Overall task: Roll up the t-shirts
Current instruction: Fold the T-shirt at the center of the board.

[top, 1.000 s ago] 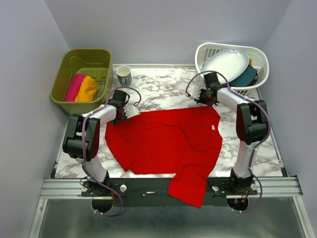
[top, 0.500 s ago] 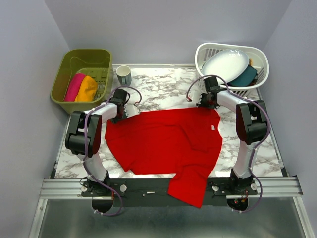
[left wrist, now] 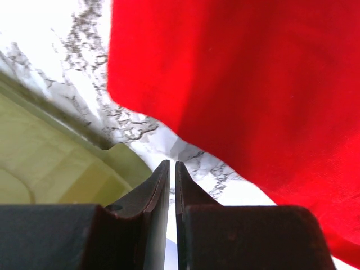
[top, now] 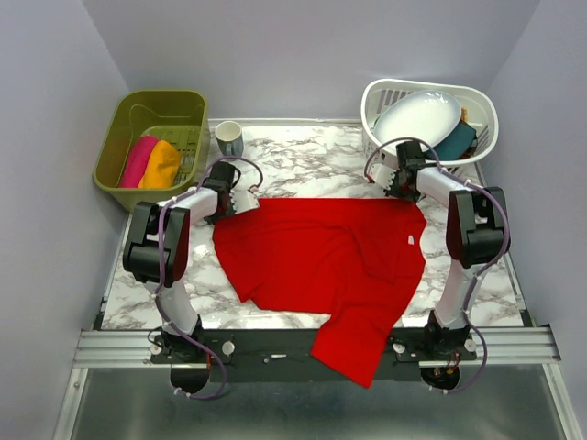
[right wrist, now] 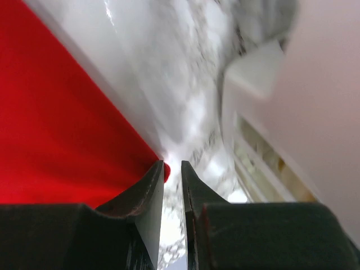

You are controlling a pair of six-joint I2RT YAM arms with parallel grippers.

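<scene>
Forward, both arms are stretched to far corners of the soft red t-shirt [top: 321, 252]; left gripper [left wrist: 169, 163] is nearly closed, empty; right gripper [right wrist: 172, 163] is narrowed, any hold untellable.

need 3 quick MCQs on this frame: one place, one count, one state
1. Where is the mug? A) on the table beside the green bin B) inside that bin C) on the floor
2. How many tees lie in the green bin? A) one B) two C) three
3. The red t-shirt is: A) rolled up B) spread open, part hanging over the table's near edge C) stuffed in the bin

Key: 1 A, it stands on marble by the bin; 2 B, a pink tee and an orange tee; 3 B, it lies open across the table.
</scene>
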